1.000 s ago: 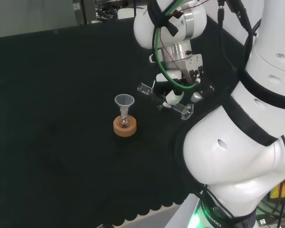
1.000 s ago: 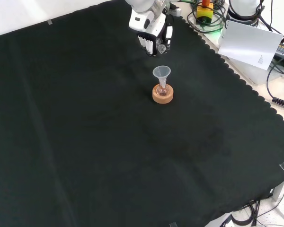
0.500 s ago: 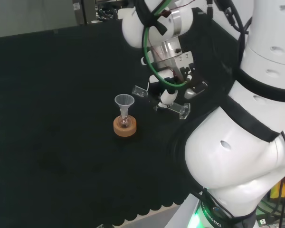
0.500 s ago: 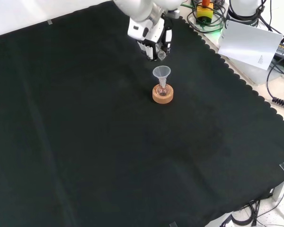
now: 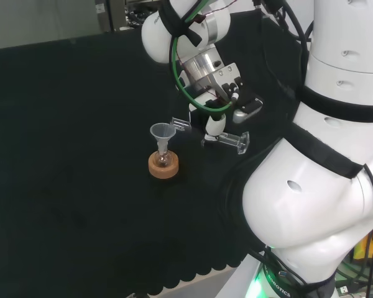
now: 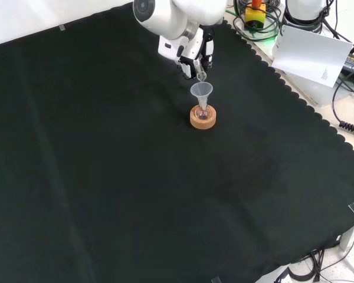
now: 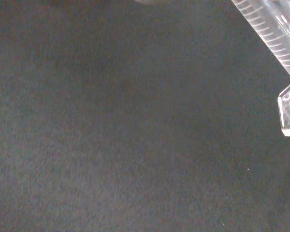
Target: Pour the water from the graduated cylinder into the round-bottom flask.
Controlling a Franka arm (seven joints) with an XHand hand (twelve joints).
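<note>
- round-bottom flask (image 5: 163,160): a small clear flask seated upright in a cork ring (image 5: 163,167) on the black cloth (image 5: 74,124); a faint pinkish tint shows in its bulb, but whether it holds liquid cannot be told.
- funnel (image 5: 162,133): clear plastic, standing upright in the flask's neck, its wide mouth open upward.
- graduated cylinder (image 5: 211,131): clear, gripped by the hand (image 5: 216,119) and tipped nearly level; in the head view its mouth end lies just beside the funnel's rim, to the right of the flask, and its flat base points away from the flask. its water level cannot be made out.
- hand: fingers curled round the cylinder's middle, held above the cloth to the right of the flask in the head view; in the front view the hand (image 6: 193,56) sits just beyond the funnel (image 6: 201,90).
- wrist view: the cylinder's graduated wall (image 7: 273,34) and foot appear against bare cloth.
</note>
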